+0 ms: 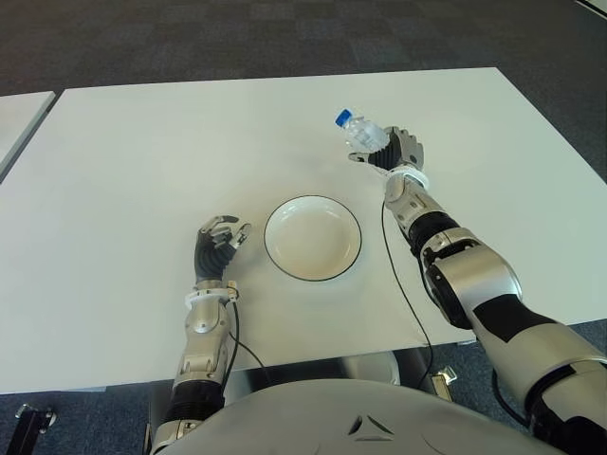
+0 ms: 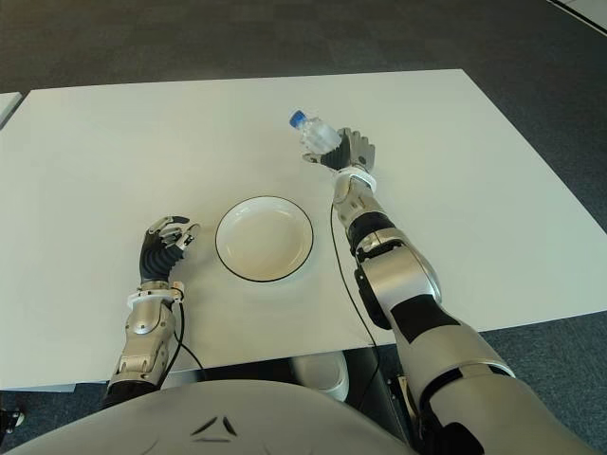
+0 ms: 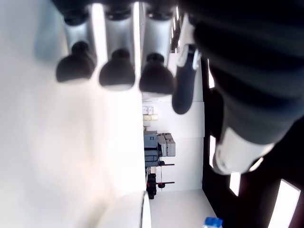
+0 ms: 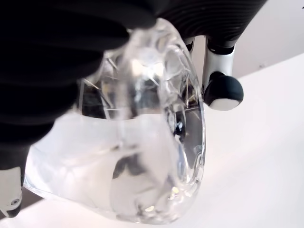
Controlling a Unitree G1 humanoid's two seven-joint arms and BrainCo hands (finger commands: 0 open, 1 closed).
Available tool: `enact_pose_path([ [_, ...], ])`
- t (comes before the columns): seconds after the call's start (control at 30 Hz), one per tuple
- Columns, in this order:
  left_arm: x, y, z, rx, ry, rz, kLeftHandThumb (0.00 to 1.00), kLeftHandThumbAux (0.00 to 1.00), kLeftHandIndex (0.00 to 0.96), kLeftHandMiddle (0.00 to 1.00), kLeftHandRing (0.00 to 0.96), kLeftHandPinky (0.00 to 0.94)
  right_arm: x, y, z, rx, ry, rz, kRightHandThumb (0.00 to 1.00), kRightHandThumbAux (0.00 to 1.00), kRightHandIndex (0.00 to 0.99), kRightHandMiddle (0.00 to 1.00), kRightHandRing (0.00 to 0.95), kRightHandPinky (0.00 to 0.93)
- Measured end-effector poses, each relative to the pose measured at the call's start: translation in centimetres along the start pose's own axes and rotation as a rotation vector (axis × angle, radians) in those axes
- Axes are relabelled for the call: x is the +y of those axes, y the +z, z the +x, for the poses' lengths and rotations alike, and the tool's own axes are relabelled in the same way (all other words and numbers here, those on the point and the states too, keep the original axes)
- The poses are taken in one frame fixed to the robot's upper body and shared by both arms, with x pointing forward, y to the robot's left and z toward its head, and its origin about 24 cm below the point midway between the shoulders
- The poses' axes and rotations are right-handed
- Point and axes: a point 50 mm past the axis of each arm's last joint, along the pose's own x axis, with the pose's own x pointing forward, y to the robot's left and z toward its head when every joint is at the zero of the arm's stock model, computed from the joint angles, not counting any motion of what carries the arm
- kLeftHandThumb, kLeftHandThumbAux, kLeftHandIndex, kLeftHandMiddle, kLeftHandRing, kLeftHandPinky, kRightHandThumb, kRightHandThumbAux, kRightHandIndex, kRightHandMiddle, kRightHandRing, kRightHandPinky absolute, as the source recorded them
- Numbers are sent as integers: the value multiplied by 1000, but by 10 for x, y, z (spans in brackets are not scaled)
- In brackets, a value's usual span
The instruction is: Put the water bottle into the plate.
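Large white rectangular surface point(image 1: 142, 161), smooth and matte. Second white surface point(image 1: 17, 118), edge only, just beside the first at far left with a narrow gap between. Dark grey patterned carpet floor point(image 1: 285, 38) beyond. Grey office machine point(image 3: 159, 147), distant, seen in the left wrist view.

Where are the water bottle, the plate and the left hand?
water bottle point(image 1: 361, 134), left eye view: clear body below the blue cap, held in the right hand point(image 1: 398, 152).
plate point(image 1: 312, 273), left eye view: near rim, dark edge.
left hand point(image 1: 216, 248), left eye view: palm, left of the plate.
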Motion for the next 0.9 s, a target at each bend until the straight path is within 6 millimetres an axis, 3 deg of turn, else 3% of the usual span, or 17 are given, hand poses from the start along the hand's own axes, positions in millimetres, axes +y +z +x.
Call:
enact_pose_path([
  [0.33, -1, 1, 0, -2, -2, -1, 699, 721, 436, 849, 848, 820, 0, 23, -10, -332, 74, 69, 708, 723, 439, 897, 885, 882],
  [0.9, -2, 0, 0, 0, -2, -4, 700, 720, 436, 855, 855, 832, 9, 27, -37, -706, 321, -57, 703, 726, 439, 876, 861, 847],
])
